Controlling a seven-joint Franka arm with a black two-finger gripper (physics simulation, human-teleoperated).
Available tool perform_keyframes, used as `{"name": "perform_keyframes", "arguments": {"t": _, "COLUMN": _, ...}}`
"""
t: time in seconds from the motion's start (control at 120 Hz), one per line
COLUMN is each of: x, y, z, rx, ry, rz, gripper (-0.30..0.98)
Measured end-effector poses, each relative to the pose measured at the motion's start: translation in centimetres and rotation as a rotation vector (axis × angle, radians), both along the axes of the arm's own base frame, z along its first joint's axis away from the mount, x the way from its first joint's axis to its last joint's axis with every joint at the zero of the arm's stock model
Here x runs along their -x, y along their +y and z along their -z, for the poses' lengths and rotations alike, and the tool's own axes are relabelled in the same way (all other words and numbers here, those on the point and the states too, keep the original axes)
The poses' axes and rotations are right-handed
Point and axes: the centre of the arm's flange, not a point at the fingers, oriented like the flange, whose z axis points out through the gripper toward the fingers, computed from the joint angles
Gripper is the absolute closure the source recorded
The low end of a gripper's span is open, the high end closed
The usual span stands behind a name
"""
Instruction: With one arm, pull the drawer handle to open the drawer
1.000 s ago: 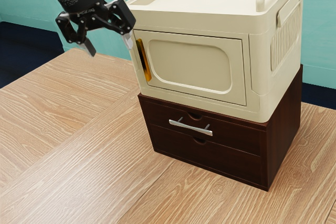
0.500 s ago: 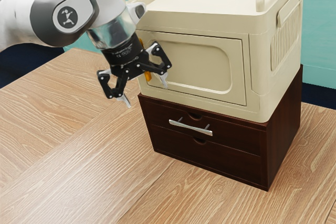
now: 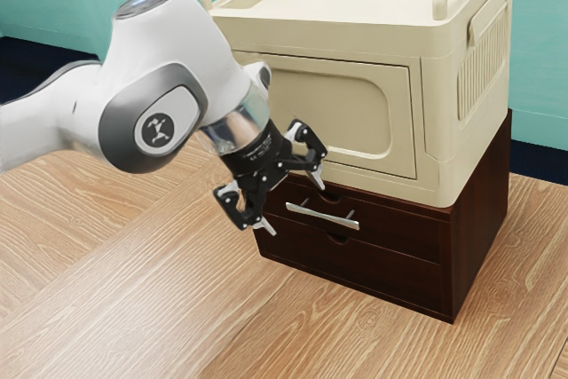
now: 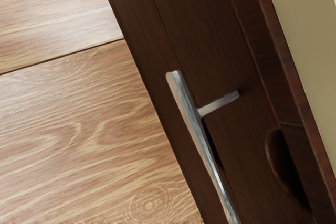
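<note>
The cream cabinet [image 3: 328,104] sits on the dark drawer unit [image 3: 484,206]; its upper drawer [image 3: 404,229] looks shut. In the exterior view, my gripper [image 3: 295,207] reaches in from ten o'clock, fingers spread, gripping nothing. The silver handle [image 3: 322,217] lies near, toward four o'clock from the fingertips, its bar running half past nine to half past three. My finger spread crosses that bar, so I'd ease toward four and straddle it before closing.

Pale wood-grained table [image 3: 133,299], straight seams between planks, dark brown drawer cabinet [image 3: 382,274] standing on it
</note>
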Motion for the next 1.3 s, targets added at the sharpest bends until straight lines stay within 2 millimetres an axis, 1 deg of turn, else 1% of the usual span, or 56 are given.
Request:
{"name": "perform_keyframes", "arguments": {"t": 0.042, "x": 0.1, "y": -0.5, "z": 0.3, "rx": 0.004, "ry": -0.003, "rz": -0.009, "gripper": 0.03}}
{"name": "perform_keyframes", "arguments": {"t": 0.092, "x": 0.1, "y": -0.6, "z": 0.8, "rx": 0.009, "ry": -0.003, "rz": -0.025, "gripper": 0.05}}
{"name": "perform_keyframes", "arguments": {"t": 0.3, "x": -0.3, "y": -0.6, "z": 2.2, "rx": 0.028, "ry": -0.004, "rz": -0.088, "gripper": 0.17}}
{"name": "perform_keyframes", "arguments": {"t": 0.45, "x": -0.2, "y": -0.5, "z": 3.2, "rx": 0.037, "ry": 0.003, "rz": -0.124, "gripper": 0.23}}
{"name": "perform_keyframes", "arguments": {"t": 0.55, "x": -0.2, "y": -0.3, "z": 3.3, "rx": 0.043, "ry": -0.003, "rz": -0.144, "gripper": 0.25}}
{"name": "perform_keyframes", "arguments": {"t": 0.817, "x": -0.7, "y": -0.3, "z": 3.2, "rx": 0.056, "ry": -0.035, "rz": -0.178, "gripper": 0.28}}
{"name": "perform_keyframes", "arguments": {"t": 0.908, "x": -0.6, "y": -0.3, "z": 3.8, "rx": 0.059, "ry": -0.035, "rz": -0.187, "gripper": 0.28}}
{"name": "perform_keyframes", "arguments": {"t": 1.183, "x": -0.7, "y": -0.3, "z": 4.6, "rx": 0.065, "ry": -0.041, "rz": -0.207, "gripper": 0.29}}
{"name": "perform_keyframes", "arguments": {"t": 1.3, "x": -0.6, "y": -0.3, "z": 5.2, "rx": 0.066, "ry": -0.036, "rz": -0.213, "gripper": 0.29}}
